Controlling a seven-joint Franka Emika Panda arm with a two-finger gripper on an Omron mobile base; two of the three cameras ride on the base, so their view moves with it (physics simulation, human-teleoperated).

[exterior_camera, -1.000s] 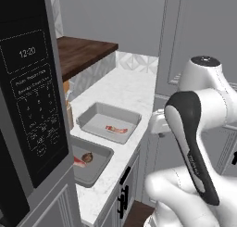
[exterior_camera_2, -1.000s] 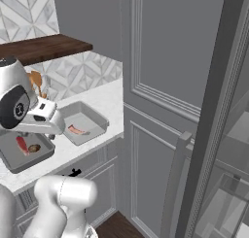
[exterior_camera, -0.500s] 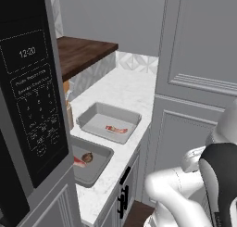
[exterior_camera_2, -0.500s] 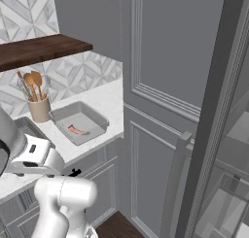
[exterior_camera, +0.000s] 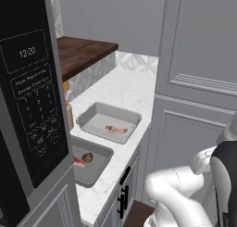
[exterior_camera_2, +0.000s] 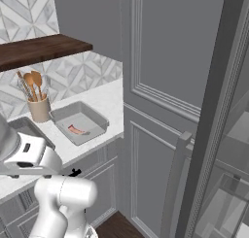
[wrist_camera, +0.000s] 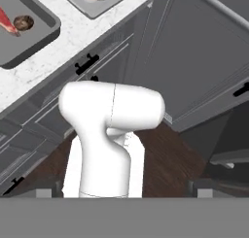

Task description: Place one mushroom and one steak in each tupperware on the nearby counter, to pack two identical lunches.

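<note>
Nearest us in the left base view stands the microwave, its dark door showing a clock reading 12:20 above a keypad whose small lettering we cannot read. Just past its lower corner sits the near tupperware, close to the front edge of the counter; inside we see one mushroom with one steak touching it on the microwave side. From the hand view the same pair lies in that tray, mushroom beside steak.

The gripper's fingertips are not clear to us in the hand view, yet we take its jaws as spread to their widest, with nothing between them.

Next along the counter lies the far tupperware, holding a steak alone; bare floor remains around the meat. In the right base view this tray sits just beside a cup of wooden utensils.

Beyond the trays the white worktop runs open to the tiled back wall, bounded on one side by a tall grey panelled door and on the other by the dark wooden top.
</note>
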